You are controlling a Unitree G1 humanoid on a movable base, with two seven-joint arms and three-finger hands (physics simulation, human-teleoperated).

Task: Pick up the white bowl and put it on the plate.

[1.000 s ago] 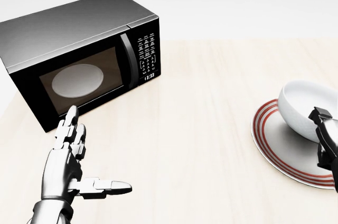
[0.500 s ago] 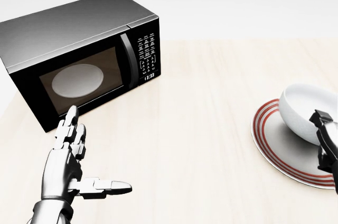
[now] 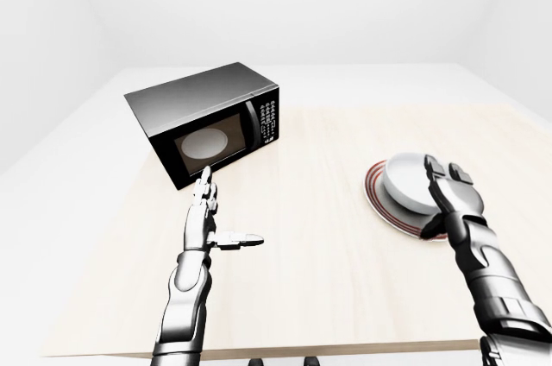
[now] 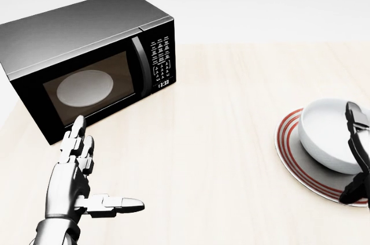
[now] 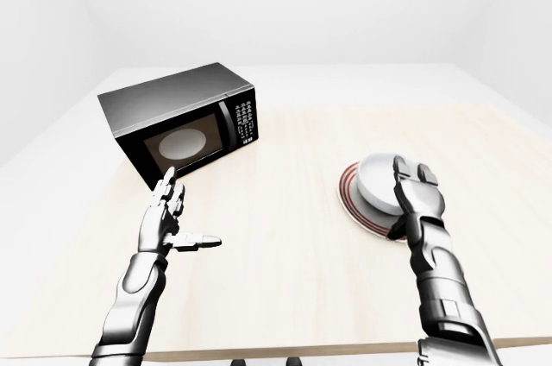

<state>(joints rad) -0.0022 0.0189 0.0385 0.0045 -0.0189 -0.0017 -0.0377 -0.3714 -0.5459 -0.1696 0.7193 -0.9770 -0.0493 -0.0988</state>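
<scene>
Sitting upright on the round white plate with red rim rings point(image 3: 376, 202), the plain white bowl point(image 3: 405, 178) lies toward the right of the pale wooden table point(image 3: 310, 262) in the left-eye view. The silver right hand point(image 3: 448, 198) stands just beside the bowl's right flank, fingers up and spread; I cannot tell whether they touch the wall, and they do not close round it. Well apart on the left, the silver left hand point(image 3: 207, 219) hovers flat and empty, thumb out, near the black microwave oven point(image 3: 207, 120).

Turning to the head view, the bowl point(image 4: 329, 135) rests level inside the plate's rings, and the right hand shows only as a dark shape at the right edge against the bowl's rim. By my judgement the placing looks done.

From the right-eye view, the same hand covers the bowl's right side, so the clear way off is rightward and up, away from the bowl.
</scene>
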